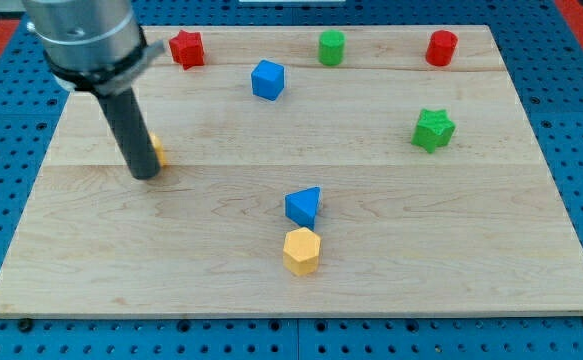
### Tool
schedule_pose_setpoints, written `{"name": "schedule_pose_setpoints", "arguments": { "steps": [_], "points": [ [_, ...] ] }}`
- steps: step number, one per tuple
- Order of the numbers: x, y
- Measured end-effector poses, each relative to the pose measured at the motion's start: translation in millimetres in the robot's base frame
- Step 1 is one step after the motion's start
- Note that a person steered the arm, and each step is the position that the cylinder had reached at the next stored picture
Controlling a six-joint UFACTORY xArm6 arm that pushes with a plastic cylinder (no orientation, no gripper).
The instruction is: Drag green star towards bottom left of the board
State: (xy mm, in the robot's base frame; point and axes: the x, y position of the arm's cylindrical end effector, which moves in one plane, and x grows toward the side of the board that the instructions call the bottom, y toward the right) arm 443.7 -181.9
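The green star (433, 130) lies on the wooden board (451, 250) at the view's right, in the upper half. My tip (143, 175) rests on the board at the view's left, far from the star. A yellow block (157, 150) sits right behind the rod, mostly hidden by it.
A red star (186, 48), a green cylinder (331, 46) and a red cylinder (441, 47) line the top edge. A blue cube (268, 79) sits upper middle. A blue triangle (304, 206) touches a yellow hexagon (301, 251) at lower middle.
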Motion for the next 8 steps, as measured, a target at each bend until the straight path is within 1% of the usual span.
{"name": "schedule_pose_setpoints", "arguments": {
  "steps": [1, 3, 4, 5, 6, 7, 8],
  "points": [
    [-10.3, -7.1],
    [-3.5, -7.7],
    [-3.1, 5.4],
    [-11.2, 41.7],
    [-1.4, 84.6],
    [-12.3, 147.7],
    [-61.0, 226.4]
  ]
}}
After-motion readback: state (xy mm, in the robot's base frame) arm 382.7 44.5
